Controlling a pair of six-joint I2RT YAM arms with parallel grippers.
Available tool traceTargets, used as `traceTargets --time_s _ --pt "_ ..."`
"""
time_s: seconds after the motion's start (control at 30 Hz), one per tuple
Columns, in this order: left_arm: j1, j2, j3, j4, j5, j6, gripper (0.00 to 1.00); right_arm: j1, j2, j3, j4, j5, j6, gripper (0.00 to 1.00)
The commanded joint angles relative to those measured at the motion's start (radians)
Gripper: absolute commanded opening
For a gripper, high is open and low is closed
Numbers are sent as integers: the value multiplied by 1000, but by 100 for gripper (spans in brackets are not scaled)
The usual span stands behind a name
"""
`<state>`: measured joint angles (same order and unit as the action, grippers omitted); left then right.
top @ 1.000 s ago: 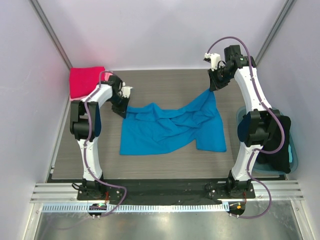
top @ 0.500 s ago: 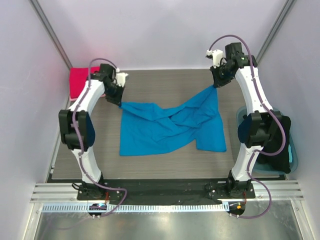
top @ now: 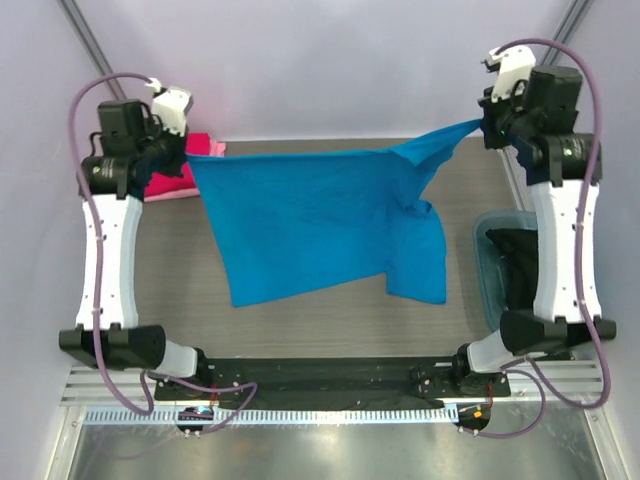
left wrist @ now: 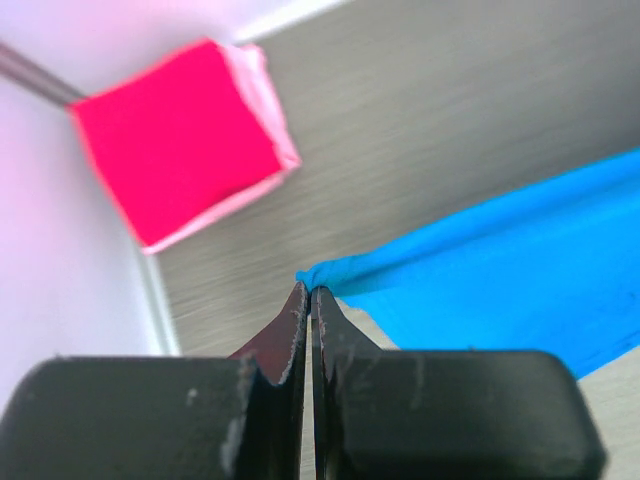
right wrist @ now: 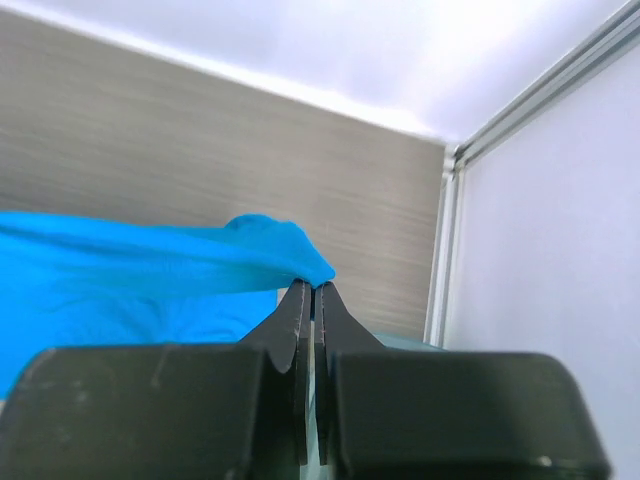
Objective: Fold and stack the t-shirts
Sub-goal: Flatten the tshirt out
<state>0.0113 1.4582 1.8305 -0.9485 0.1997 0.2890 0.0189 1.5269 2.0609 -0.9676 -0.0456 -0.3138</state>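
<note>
A bright blue t-shirt [top: 310, 215] hangs stretched between my two raised grippers, its lower edge near the table. My left gripper [top: 188, 155] is shut on its left top corner [left wrist: 318, 272]. My right gripper [top: 482, 122] is shut on its right top corner [right wrist: 315, 268]. A folded crimson red t-shirt [left wrist: 180, 135] lies on a folded pale pink t-shirt [left wrist: 268, 95] at the back left corner of the table; in the top view the red one [top: 172, 182] is partly hidden by my left arm.
A translucent blue plastic tub [top: 492, 270] with dark cloth [top: 515, 260] inside stands at the table's right edge, beside my right arm. White walls close in the back and both sides. The wood-grain table [top: 300, 320] runs under the hanging shirt.
Both grippers have risen high and moved apart, lifting the blue shirt's upper edge off the table and pulling it taut between them.
</note>
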Motion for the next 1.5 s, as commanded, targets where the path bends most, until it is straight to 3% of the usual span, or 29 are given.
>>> traceTargets --time_s 0.0,0.23,0.37,0.63,0.8,0.93,1.07,1.3,1.47 --pt "32 -93 41 16 -60 32 0 -7 -135 -8 47 -2 21 1" --pt "35 -292 98 34 -68 1 0 -7 -370 -18 -37 -103 15 1" --pt "33 -384 173 -36 -56 -14 0 -7 -480 27 -65 -155 -2 1" --pt "33 -629 250 -121 -56 -13 0 -7 -571 343 -283 -203 -34 1" --pt "33 -682 326 -142 -45 -22 0 -53 -643 398 -278 -218 -62 1" --pt "33 -616 440 -165 -49 -8 0 -80 -614 423 -215 -247 -79 1" --pt "33 -547 406 -164 -34 6 0 -82 -582 309 -68 -206 -77 1" --pt "33 -463 89 -3 6 21 0 -82 -485 -48 252 -233 -82 1" --pt "32 -336 -133 119 66 18 0 -82 -390 -252 358 -303 -71 1"
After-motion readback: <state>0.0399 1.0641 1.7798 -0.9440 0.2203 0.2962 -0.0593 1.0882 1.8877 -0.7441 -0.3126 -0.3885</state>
